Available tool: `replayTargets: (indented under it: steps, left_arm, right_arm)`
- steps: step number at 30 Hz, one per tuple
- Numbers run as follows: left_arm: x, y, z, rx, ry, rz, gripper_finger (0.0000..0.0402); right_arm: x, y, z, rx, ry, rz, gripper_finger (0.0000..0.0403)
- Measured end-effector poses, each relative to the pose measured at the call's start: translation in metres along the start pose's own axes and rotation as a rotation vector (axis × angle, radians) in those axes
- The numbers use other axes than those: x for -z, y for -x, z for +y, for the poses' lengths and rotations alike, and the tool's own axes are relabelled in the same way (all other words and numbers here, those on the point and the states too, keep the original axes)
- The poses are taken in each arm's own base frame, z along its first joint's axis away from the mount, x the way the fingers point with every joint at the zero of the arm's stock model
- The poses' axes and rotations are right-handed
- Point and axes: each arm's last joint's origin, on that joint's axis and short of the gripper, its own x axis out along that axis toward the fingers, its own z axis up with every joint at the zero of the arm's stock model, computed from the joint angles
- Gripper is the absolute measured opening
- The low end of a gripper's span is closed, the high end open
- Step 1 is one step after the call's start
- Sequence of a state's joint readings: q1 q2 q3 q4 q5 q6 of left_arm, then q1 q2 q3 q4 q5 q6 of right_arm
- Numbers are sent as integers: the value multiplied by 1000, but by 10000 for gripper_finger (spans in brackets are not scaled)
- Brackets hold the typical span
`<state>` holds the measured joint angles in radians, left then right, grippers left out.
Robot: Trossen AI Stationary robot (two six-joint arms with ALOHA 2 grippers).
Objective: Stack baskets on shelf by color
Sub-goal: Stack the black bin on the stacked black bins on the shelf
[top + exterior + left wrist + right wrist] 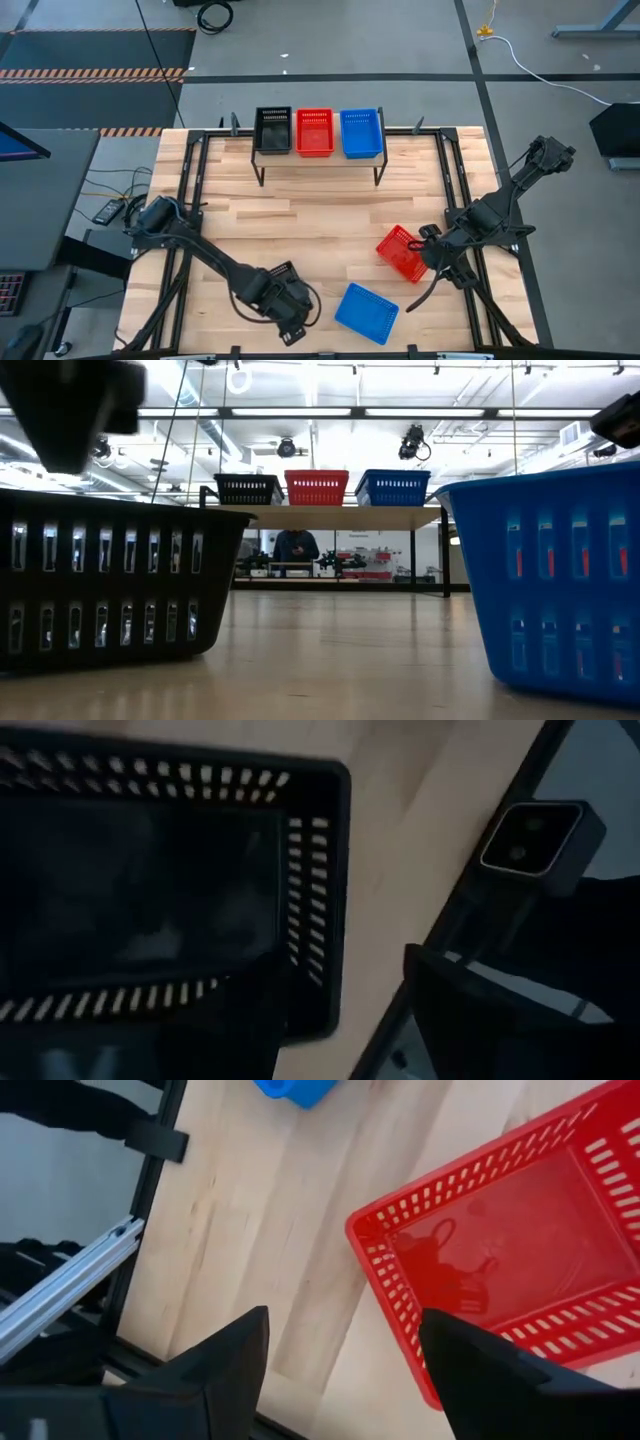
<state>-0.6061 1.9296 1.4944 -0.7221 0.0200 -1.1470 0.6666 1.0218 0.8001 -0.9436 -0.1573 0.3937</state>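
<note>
The shelf stands at the table's far edge with a black basket, a red basket and a blue basket side by side on its top. Another black basket sits flat on the table near the near edge, mostly hidden under my left gripper. That gripper is open, with its fingers either side of the basket's short end wall. My right gripper is open beside a corner of a loose red basket. A loose blue basket rests on the table between the two grippers.
Black frame rails run along the table's left and right sides. A small camera sits on the rail at the near edge, close to my left gripper. Bare wood lies between the shelf and the loose baskets.
</note>
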Motion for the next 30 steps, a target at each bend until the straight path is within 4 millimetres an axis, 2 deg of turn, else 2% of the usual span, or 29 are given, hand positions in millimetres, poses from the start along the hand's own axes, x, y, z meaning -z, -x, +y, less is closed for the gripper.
replayTargets:
  steps: [8,17,23,26,30]
  left_arm:
    - [-11,-6,3,7,-40,-18,215]
    - [-10,-34,4,-2,-93,34,215]
    - [-12,-46,15,-107,-160,29,209]
    - [-14,-54,16,-85,-234,63,163]
    - [-21,-55,19,-69,-239,87,44]
  right_arm:
    - [0,0,0,8,-8,-2,262]
    - [0,0,-1,35,-50,-13,261]
    - [0,0,-1,39,-61,-14,261]
    - [0,0,-2,43,-62,-12,261]
    - [-1,-1,-2,59,-62,-22,261]
